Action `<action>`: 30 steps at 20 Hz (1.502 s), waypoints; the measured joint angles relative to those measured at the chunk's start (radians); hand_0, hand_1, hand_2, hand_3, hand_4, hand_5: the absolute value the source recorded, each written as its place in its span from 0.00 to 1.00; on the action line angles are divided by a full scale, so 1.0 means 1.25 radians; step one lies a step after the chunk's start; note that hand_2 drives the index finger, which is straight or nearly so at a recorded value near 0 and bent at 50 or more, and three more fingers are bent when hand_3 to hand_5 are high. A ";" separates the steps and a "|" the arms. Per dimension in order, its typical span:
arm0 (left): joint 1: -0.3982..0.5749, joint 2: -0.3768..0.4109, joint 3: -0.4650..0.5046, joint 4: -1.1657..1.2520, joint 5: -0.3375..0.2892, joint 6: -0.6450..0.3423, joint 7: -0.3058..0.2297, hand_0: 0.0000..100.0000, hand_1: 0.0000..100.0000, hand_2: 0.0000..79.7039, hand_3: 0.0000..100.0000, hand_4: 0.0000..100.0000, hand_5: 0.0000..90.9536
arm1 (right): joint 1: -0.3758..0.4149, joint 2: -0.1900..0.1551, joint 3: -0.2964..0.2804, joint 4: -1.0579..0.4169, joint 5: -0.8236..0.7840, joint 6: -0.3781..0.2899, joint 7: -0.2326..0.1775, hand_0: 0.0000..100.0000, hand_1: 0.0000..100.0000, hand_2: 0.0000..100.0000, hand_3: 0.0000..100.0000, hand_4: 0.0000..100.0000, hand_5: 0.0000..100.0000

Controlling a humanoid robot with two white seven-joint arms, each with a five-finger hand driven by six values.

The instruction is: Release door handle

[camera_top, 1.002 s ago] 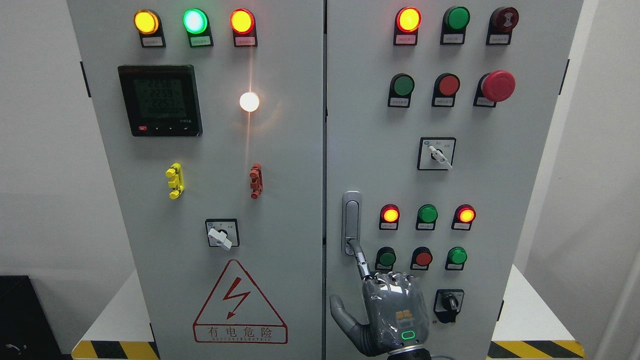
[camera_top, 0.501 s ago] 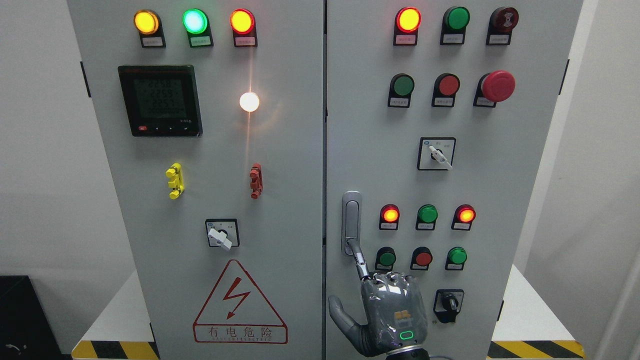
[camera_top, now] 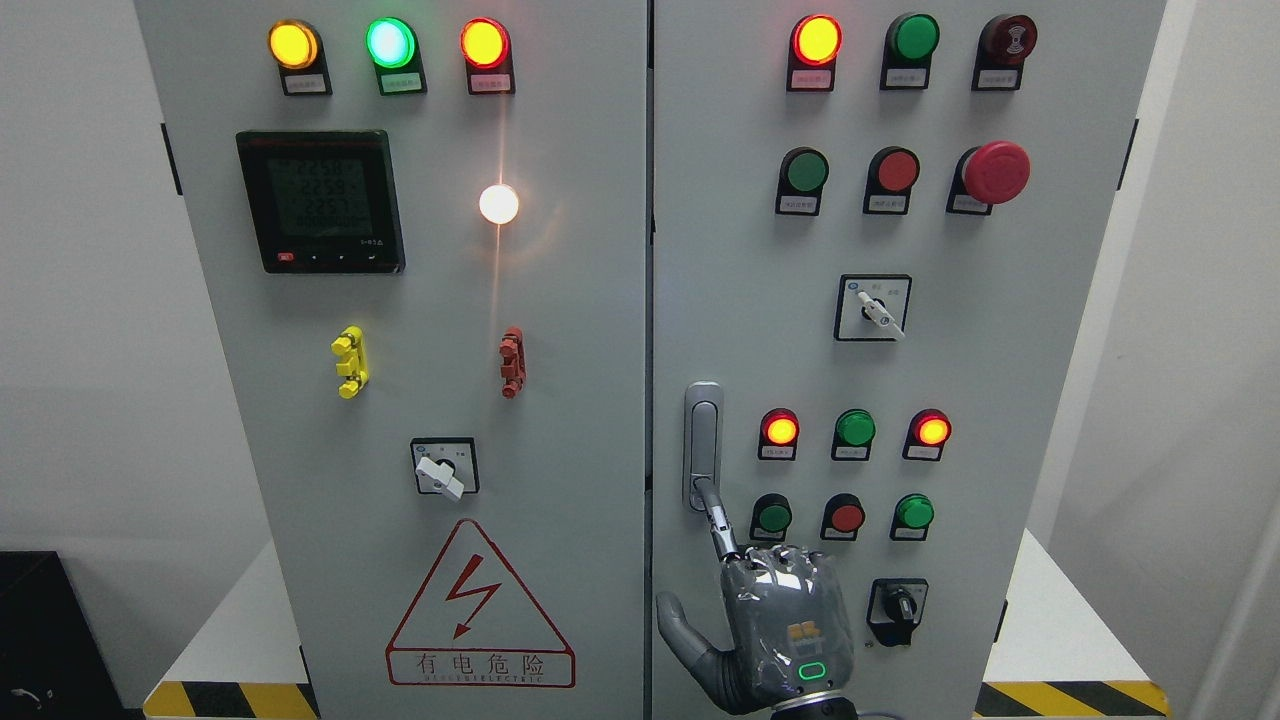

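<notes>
The silver door handle (camera_top: 703,430) stands upright at the left edge of the grey cabinet's right door (camera_top: 1000,380). It lies flat in its recess. My right hand (camera_top: 785,625) comes up from the bottom edge just below it, back toward the camera. Its index finger (camera_top: 718,515) is stretched out and its tip touches the handle's lower end. The other fingers are curled in and the thumb (camera_top: 680,625) sticks out to the left. The hand grasps nothing. My left arm is out of view.
Around the hand are red and green lamps and buttons (camera_top: 848,428) and a black rotary switch (camera_top: 897,605). A red mushroom stop button (camera_top: 995,172) sits higher up. The left door (camera_top: 560,400) carries a meter, lamps and a warning triangle. Striped floor edges flank the cabinet.
The right hand has shifted a few pixels to the left and down. The index fingertip stays on the handle's lower end and the handle has not moved.
</notes>
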 measured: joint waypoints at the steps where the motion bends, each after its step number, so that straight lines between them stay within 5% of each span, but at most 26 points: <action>1: 0.000 0.000 0.000 0.000 0.000 0.000 0.000 0.12 0.56 0.00 0.00 0.00 0.00 | 0.000 0.000 0.000 0.000 0.000 0.000 0.000 0.36 0.23 0.09 1.00 1.00 1.00; 30: 0.000 0.000 0.000 0.000 0.000 0.000 0.000 0.12 0.56 0.00 0.00 0.00 0.00 | 0.002 0.001 -0.001 0.010 -0.001 0.001 0.003 0.36 0.24 0.11 1.00 1.00 1.00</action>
